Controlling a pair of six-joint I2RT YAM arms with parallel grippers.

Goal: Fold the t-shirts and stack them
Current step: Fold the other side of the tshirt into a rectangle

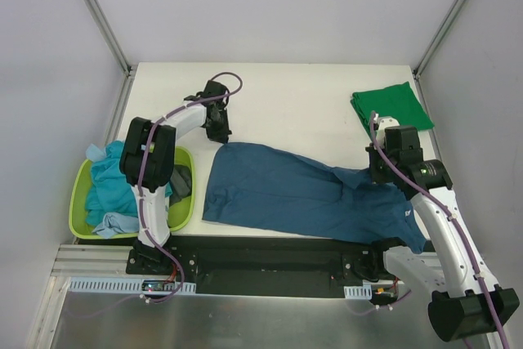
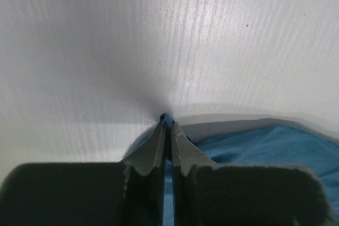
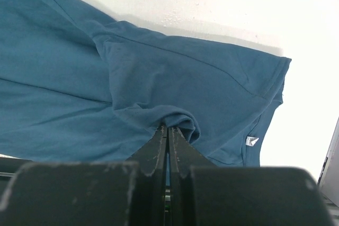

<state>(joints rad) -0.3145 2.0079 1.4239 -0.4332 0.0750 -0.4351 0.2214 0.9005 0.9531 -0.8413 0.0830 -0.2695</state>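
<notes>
A dark teal-blue t-shirt [image 1: 302, 192] lies spread across the table's middle. My left gripper [image 1: 219, 135] is shut on its far left corner; in the left wrist view [image 2: 167, 121] a nub of blue cloth [image 2: 166, 117] sticks out between the tips. My right gripper [image 1: 382, 176] is shut on a fold of the same shirt [image 3: 159, 78] near its right end; in the right wrist view it [image 3: 168, 128] pinches bunched cloth. A bright green t-shirt [image 1: 391, 107] lies folded at the far right. Light turquoise shirts [image 1: 110, 185] and a dark grey one [image 1: 181, 181] lie in the basket.
The lime-green plastic basket [image 1: 78, 194] stands at the table's left edge beside the left arm. Metal frame posts [image 1: 98, 14] rise at the far corners. A black rail [image 1: 270, 255] runs along the near edge by the arm bases.
</notes>
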